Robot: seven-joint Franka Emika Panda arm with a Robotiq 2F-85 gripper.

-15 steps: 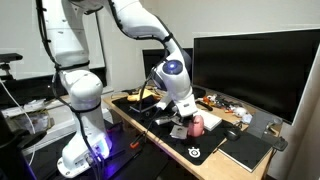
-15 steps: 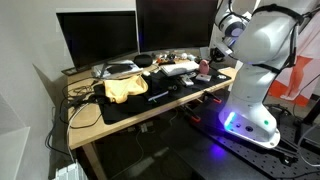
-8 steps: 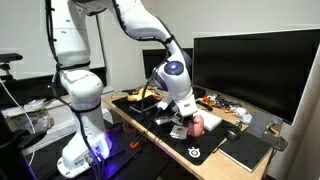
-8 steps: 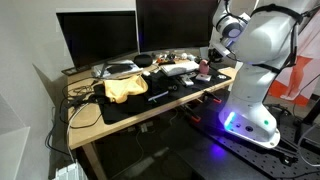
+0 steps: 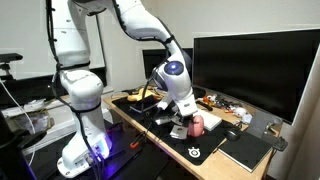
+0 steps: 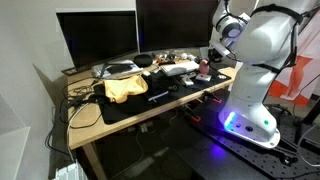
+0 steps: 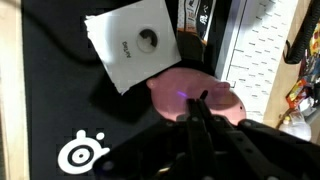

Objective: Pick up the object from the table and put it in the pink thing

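Note:
The pink thing [image 7: 190, 92] is a pale rounded pig figure on the black desk mat [image 7: 60, 110], right under my wrist. My gripper [image 7: 199, 103] hangs just above it with the jaws pressed together. A small dark tip shows beyond the fingertips, and I cannot tell whether it is a held object. In both exterior views the arm reaches down over the pink thing [image 5: 197, 123] [image 6: 204, 68] beside the keyboard, with the gripper [image 5: 189, 113] close above it.
A white square card with a round hole [image 7: 134, 48] lies beside the pig figure. A white keyboard [image 7: 262, 50] lies to the other side. Two dark monitors [image 5: 250, 65] stand behind, a yellow cloth [image 6: 122, 88] and cables crowd the mat, and a dark notebook [image 5: 245, 150] lies at the corner.

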